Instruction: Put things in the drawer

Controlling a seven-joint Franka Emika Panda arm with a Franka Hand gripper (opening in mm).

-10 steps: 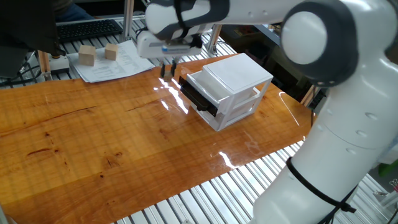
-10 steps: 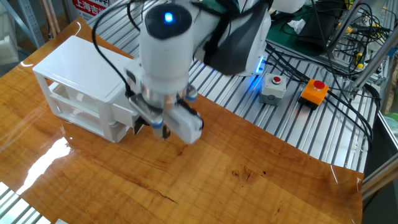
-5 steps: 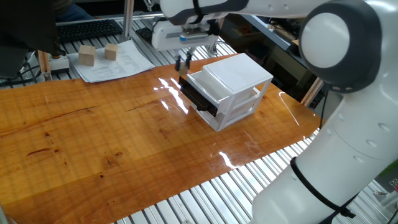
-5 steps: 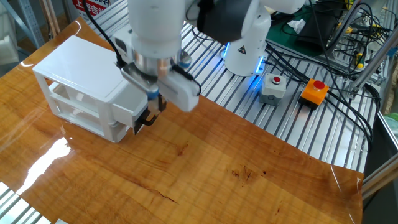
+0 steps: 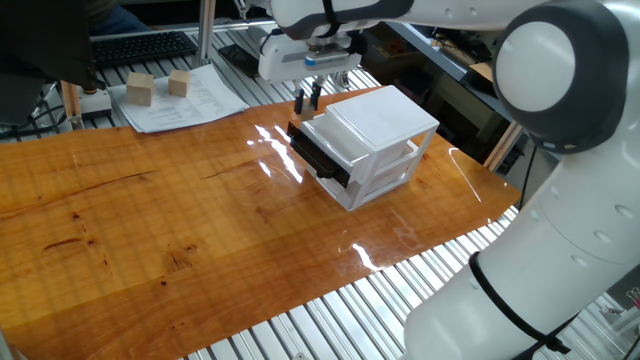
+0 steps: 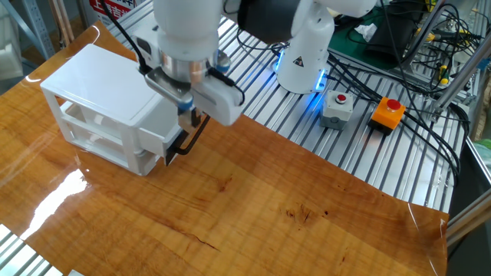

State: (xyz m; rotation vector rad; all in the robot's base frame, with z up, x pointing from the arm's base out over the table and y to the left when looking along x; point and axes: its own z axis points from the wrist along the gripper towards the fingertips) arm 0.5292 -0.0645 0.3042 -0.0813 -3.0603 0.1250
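The small white two-drawer cabinet (image 5: 375,120) (image 6: 100,84) stands on the wooden table. Its upper black-fronted drawer (image 5: 318,152) (image 6: 182,142) is pulled out a little. My gripper (image 5: 307,98) (image 6: 192,119) hangs just above the drawer's open front end and points down. Its fingers stand close together, pinched on the tiny tan cube. That cube is visible between the fingertips in both views.
Two larger tan wooden blocks (image 5: 140,90) (image 5: 178,83) lie on white paper (image 5: 185,100) at the table's far left corner. A keyboard (image 5: 140,46) sits behind them. A red button box (image 6: 388,111) and cables lie off the table's edge.
The gripper has risen a little higher beside the cabinet and moved over the front of the open black drawer. The cabinet and blocks have not moved.
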